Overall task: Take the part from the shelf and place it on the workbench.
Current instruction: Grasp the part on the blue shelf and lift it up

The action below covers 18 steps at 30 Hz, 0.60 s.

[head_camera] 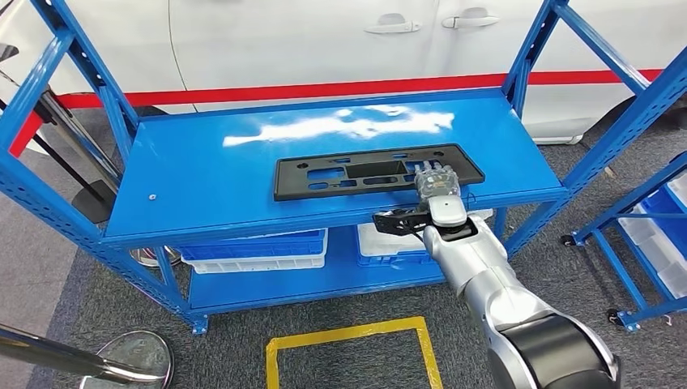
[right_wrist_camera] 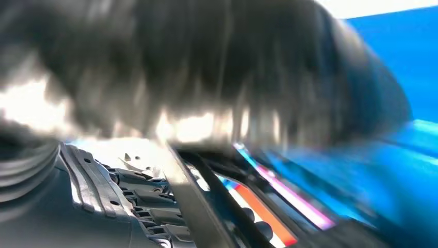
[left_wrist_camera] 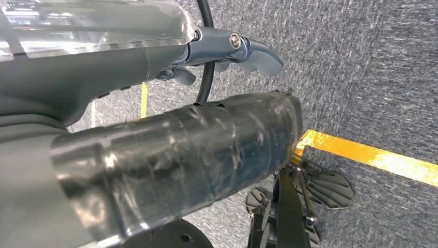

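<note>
A flat black part (head_camera: 377,171), long and pierced with rectangular cut-outs, is seen lying on the top level of the blue shelf (head_camera: 211,186), toward its near edge and right of centre. The right hand (head_camera: 436,182) is laid over the part's right end from the near side, its fingers (head_camera: 427,172) stretched forward and resting flat on the upper face of the part. The part's near edge is crossed by the hand, and the thumb is hidden below; whether the part is pinched between thumb and fingers cannot be told. In the right wrist view the picture is heavily blurred, and the hand's grey fingers and a dark edge of the part close beside blue metal can be made out. The left hand (left_wrist_camera: 232,49) is seen in the left wrist view above grey carpet (left_wrist_camera: 361,62) with a yellow tape line (left_wrist_camera: 372,157); its fingers are stretched out and hold nothing.
</note>
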Available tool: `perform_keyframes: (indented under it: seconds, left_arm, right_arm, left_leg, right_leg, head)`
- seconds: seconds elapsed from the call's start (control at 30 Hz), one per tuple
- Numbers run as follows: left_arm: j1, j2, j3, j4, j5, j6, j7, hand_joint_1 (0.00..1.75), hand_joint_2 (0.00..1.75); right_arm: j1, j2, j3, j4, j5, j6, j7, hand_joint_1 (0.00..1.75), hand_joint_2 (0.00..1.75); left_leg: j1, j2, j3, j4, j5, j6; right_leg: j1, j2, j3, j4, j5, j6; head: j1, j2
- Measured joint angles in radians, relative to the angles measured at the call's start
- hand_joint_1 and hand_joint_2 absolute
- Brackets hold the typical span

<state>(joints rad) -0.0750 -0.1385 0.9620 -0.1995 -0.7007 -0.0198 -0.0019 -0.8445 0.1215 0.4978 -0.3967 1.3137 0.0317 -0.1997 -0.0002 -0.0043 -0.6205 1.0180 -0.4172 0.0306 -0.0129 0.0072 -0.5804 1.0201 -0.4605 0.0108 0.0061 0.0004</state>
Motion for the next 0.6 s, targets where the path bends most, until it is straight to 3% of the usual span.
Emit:
perform_keyframes:
  seconds: [0.17, 0.3, 0.43, 0.57, 0.6]
  left_arm:
    - [-0.001, 0.000, 0.007, 0.000, -0.004, -0.001, 0.000, 0.00, 0.00]
    - [-0.001, 0.000, 0.010, 0.000, -0.004, -0.001, 0.000, 0.00, 0.00]
    - [-0.001, 0.000, 0.012, 0.000, -0.002, -0.002, -0.001, 0.00, 0.00]
    - [-0.001, 0.000, 0.024, 0.000, 0.000, -0.001, -0.023, 0.00, 1.75]
    - [-0.001, 0.000, 0.027, 0.000, -0.001, -0.002, -0.031, 0.00, 1.75]
  right_arm:
    - [0.003, 0.009, 0.030, 0.000, 0.000, 0.000, 0.001, 0.00, 1.75]
    - [0.003, 0.010, 0.038, 0.000, 0.000, 0.000, 0.001, 1.75, 1.75]
    - [0.005, 0.010, 0.044, 0.000, -0.004, -0.017, 0.003, 1.75, 1.75]
    - [0.009, 0.006, 0.054, -0.003, -0.017, -0.056, 0.015, 1.75, 1.75]
    - [0.010, 0.003, 0.055, -0.004, -0.021, -0.063, 0.018, 1.75, 1.75]
  left_leg:
    - [0.000, 0.000, 0.000, 0.000, 0.000, 0.000]
    - [0.000, 0.000, 0.000, 0.000, 0.000, 0.000]
    - [0.000, 0.000, 0.000, 0.000, 0.000, 0.000]
    - [0.000, 0.000, 0.000, 0.000, 0.000, 0.000]
    - [0.000, 0.000, 0.000, 0.000, 0.000, 0.000]
  right_leg:
    - [0.000, 0.000, 0.000, 0.000, 0.000, 0.000]
    - [0.000, 0.000, 0.000, 0.000, 0.000, 0.000]
    - [0.000, 0.000, 0.000, 0.000, 0.000, 0.000]
    - [0.000, 0.000, 0.000, 0.000, 0.000, 0.000]
    - [0.000, 0.000, 0.000, 0.000, 0.000, 0.000]
  head:
    - [0.000, 0.000]
    - [0.000, 0.000]
    - [0.000, 0.000]
    - [0.000, 0.000]
    - [0.000, 0.000]
